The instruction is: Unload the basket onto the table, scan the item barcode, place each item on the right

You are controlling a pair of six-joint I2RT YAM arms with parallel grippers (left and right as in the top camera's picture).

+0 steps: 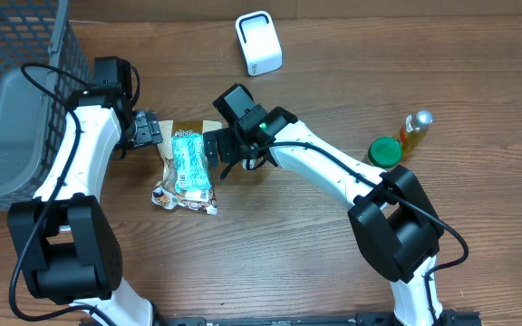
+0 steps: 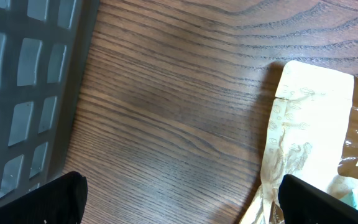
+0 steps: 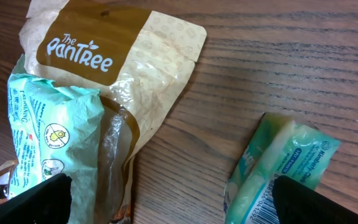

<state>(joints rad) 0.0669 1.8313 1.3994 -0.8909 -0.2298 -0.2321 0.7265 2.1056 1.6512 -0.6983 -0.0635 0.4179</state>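
At the far left we see a grey mesh basket [image 1: 7, 109] at the table's edge, and in the left wrist view its wall [image 2: 23, 93] fills the left side. Just right of it the left gripper [image 1: 152, 129] points at the upper left corner of a tan PanTree bag [image 1: 181, 172]. Its jaws are spread wide with nothing in them. From its wrist camera we see the two dark fingertips [image 2: 48, 199] far apart and bare wood between them [image 2: 179, 202]. The bag's pale upper edge [image 2: 309, 106] comes down beside the fingertip on the picture's right.

The bag lies flat on the wooden table [image 1: 288, 244] between the two grippers, with a teal packet [image 1: 189, 161] on top of it. The right gripper [image 1: 212, 149] hangs just beside the bag's right edge, also wide open and holding nothing. In its wrist view [image 3: 173, 205], the bag [image 3: 135, 68] and the teal packet [image 3: 48, 137] sit toward the fingertip [image 3: 42, 199] on the picture's left. A second, small green packet [image 3: 278, 168] lies on the wood by the other one. We cannot tell whether either fingertip touches anything.

Farther right and toward the table's back stands a white scanner [image 1: 258, 43], well apart from the bag. At the far right are a green cap [image 1: 385, 151] and a small bottle [image 1: 413, 132] just beside it.
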